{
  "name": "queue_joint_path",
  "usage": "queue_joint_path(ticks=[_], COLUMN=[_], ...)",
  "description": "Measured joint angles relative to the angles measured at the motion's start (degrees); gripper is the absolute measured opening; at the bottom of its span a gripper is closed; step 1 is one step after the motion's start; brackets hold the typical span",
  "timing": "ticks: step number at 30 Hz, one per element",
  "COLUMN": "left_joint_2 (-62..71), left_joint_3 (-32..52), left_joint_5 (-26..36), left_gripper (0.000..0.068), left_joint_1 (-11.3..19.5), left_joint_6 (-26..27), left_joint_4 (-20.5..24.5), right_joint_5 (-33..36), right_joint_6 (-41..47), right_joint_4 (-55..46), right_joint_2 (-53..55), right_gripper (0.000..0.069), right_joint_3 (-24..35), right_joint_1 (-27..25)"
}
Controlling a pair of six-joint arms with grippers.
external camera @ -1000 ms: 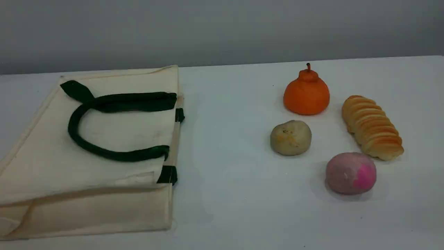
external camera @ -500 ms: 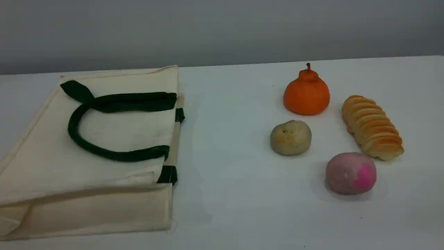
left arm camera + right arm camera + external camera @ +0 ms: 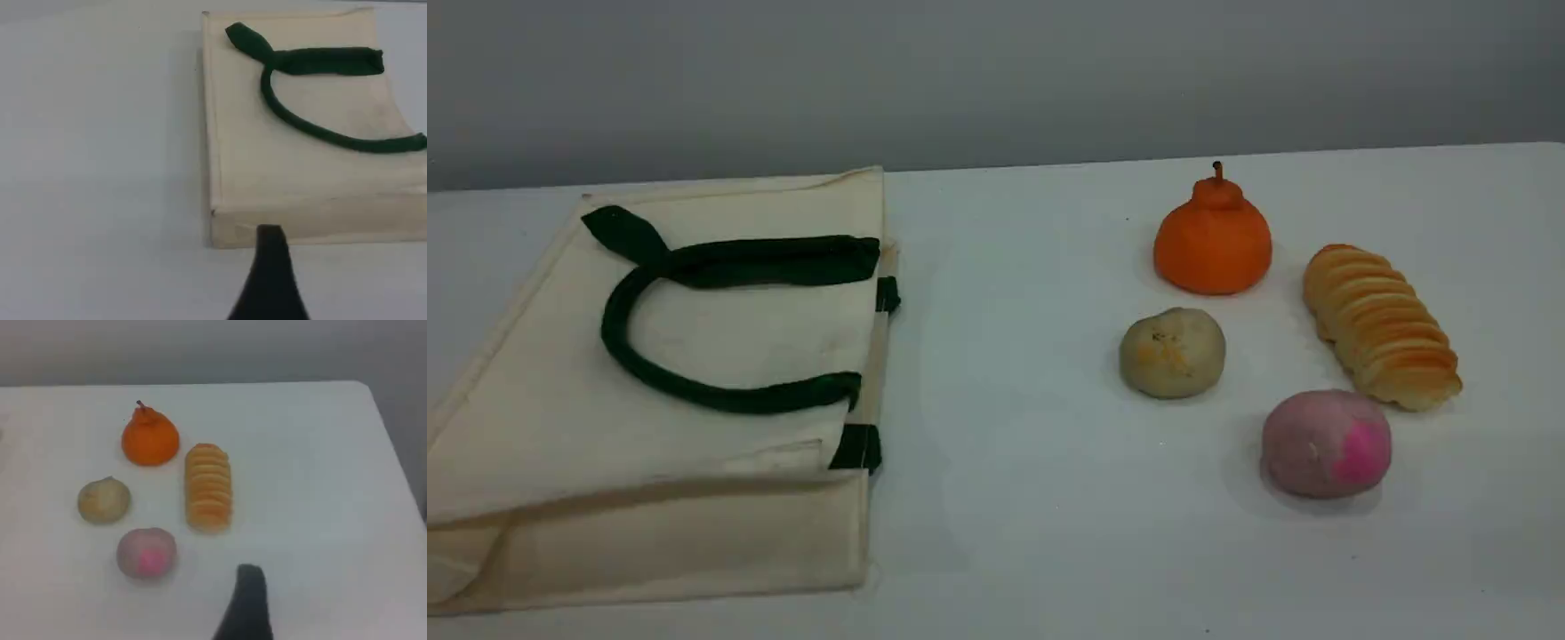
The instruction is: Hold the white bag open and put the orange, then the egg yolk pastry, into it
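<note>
The white bag lies flat and closed on the table's left, its mouth facing right and one dark green handle looped on top. The orange stands at the right rear, and the egg yolk pastry sits just in front of it. No arm shows in the scene view. In the left wrist view a dark fingertip hovers near the bag, by its corner, touching nothing. The right wrist view shows a fingertip in front of the orange and pastry, holding nothing.
A golden ridged bread roll lies right of the orange. A pink-purple ball sits in front of the roll. The table's right edge shows in the right wrist view. A grey wall stands behind the table.
</note>
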Motion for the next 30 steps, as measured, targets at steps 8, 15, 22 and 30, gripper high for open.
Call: queue_joint_path(ticks=[8, 15, 22, 30], left_joint_2=[0.00, 0.00, 0.00, 0.00], left_joint_3=[0.00, 0.00, 0.00, 0.00], left_joint_5=[0.00, 0.00, 0.00, 0.00], left_gripper=[0.0505, 0.0505, 0.0505, 0.0505], left_joint_1=[-0.70, -0.70, -0.70, -0.70], left_joint_6=[0.00, 0.00, 0.00, 0.00], left_joint_4=[0.00, 0.00, 0.00, 0.00], right_joint_5=[0.00, 0.00, 0.00, 0.00], right_joint_6=[0.00, 0.00, -0.05, -0.05], right_joint_4=[0.63, 0.69, 0.69, 0.92], right_joint_2=[0.00, 0.00, 0.00, 0.00], right_gripper=[0.0578, 0.0578, 0.0578, 0.0578], right_joint_3=[0.00, 0.00, 0.00, 0.00], right_joint_1=[0.00, 0.00, 0.00, 0.00])
